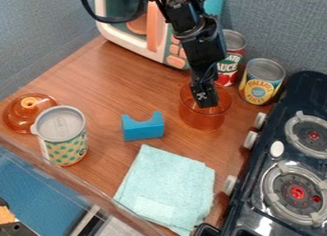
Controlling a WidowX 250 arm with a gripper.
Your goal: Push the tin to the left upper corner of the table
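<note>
- One push needed, none of it done as things lie. I read the step as approach: black metal claw (pixel 205 101) is well apart from the cylindrical cream tin with green dots (pixel 64 146).
- Tin stands at the left front of the brown wood-grain table (pixel 121 77). Goal, my read: far left corner, by the white-and-teal toy microwave (pixel 131 43).
- Target pick is a judgement. Red-and-white metal can (pixel 230 65) and yellow-and-blue metal can (pixel 261 87) stand at back right; task line doesn't say which. Dotted one is my bet.
- Next move: lift clear of the round translucent amber bowl (pixel 203 121), cross over the blue notched block (pixel 143 129), come down on the tin's near side, push low toward the corner. Too high and it may tip.
- Claw hangs over the bowl's mouth; can't tell how deep. Can't tell if it's released or clenched either. No grasped item visible.
- Watch the domed amber lid with a knob (pixel 28 111), just beside the tin on its far left. Can't tell if they touch; a push drifting left would likely catch it.
- Tin overall: upright, about as wide as tall, straight sides.
- Body: pale, rows of green dots, yellowish toward the bottom.
- Top: flat, round, grey, paler rim.
- Smallest bit: whitish tab sticking out at the rim's left.
</note>
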